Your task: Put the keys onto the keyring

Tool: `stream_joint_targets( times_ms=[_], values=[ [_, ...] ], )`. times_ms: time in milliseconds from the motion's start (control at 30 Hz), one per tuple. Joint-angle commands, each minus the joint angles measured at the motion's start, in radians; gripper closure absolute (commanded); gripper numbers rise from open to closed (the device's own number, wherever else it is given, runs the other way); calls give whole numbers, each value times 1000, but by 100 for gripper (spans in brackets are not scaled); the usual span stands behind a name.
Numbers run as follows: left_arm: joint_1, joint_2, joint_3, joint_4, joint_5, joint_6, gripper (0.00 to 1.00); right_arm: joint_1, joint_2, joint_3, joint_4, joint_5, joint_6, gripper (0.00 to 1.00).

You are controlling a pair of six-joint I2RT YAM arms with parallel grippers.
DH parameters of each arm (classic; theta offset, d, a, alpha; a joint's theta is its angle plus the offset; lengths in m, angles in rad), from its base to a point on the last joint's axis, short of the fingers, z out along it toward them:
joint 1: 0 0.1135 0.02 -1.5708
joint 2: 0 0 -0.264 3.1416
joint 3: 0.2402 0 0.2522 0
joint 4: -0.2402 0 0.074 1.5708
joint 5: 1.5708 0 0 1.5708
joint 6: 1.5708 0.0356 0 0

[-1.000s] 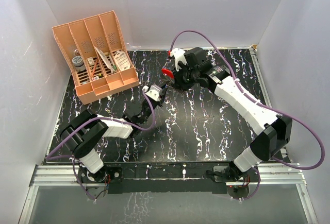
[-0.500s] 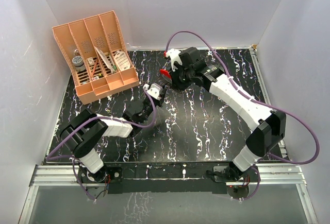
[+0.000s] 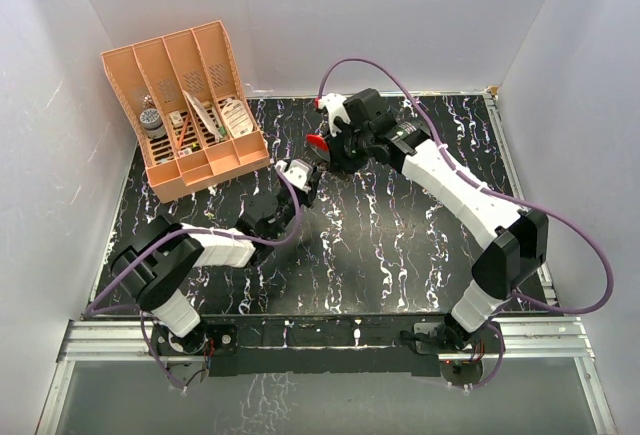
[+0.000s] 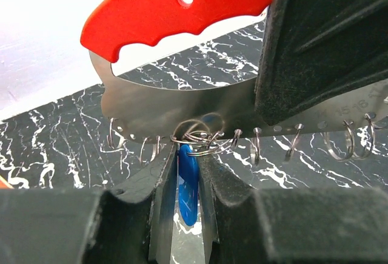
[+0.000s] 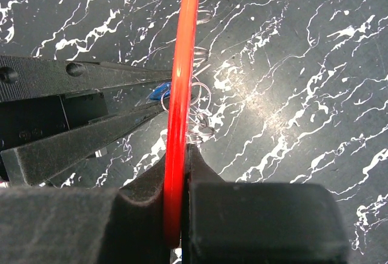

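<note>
**Top external view:** Two robot arms meet at upper centre of the frame over a black, white-veined marble-pattern counter [image 3: 400, 245]. The right hand [image 3: 330, 147] is clamped on a red-and-silver D-shaped keyring [image 3: 317, 141]. The left hand [image 3: 308, 173] reaches in from the lower left, its tips just below the loop. A peach-coloured plastic desk organiser with four slots [image 3: 190, 105] stands at upper left, its right corner close beside the left hand.

**Left wrist view:** The left hand [image 4: 187, 161] is closed on a tiny key with a bright blue plastic head [image 4: 188, 185], which stands upright in the narrow gap between the fingers [image 4: 160, 185] at lower centre. Directly above it, the keyring [image 4: 182, 9] fills the upper half of the frame. It has a red grip with a small hole, and a pale metal plate below. A row of small wire split rings [image 4: 197, 138] hangs along the plate's lower edge, and a tangle of them sits right at the key's top. One black finger of the right hand [image 4: 327, 39] covers the plate at upper right.

**Right wrist view:** The keyring [image 5: 182, 82] appears edge-on as a thin red line from top to bottom at centre. The right hand [image 5: 180, 161] pinches it tight at the bottom. The left hand [image 5: 121, 103] enters from the left edge, its black fingers converging on the red rim. A speck of the blue key [image 5: 160, 91] shows between its tips, against the rim. The wire split rings [image 5: 203, 124] cluster just right of the loop.
</note>
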Motion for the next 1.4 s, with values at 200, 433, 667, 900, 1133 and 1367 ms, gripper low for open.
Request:
stream_joint_targets(
  times_ms=[200,433,667,900,1133,1367],
  values=[
    [-17,-188,132,-296,103,-20,80,34,97,177,-73,-226,121,100],
    [58,-248,213,-578,185,-62,78,31,102,146,-63,-263,179,100],
    [145,-280,298,-774,257,-69,75,26,102,109,-50,-275,177,100],
    [152,-258,361,-843,320,-55,72,17,102,52,-12,-277,183,100],
    [154,-257,447,-973,304,-58,71,-35,102,15,55,-318,211,100],
    [163,-211,497,-999,294,-55,71,-55,102,-2,107,-382,221,100]
  ],
)
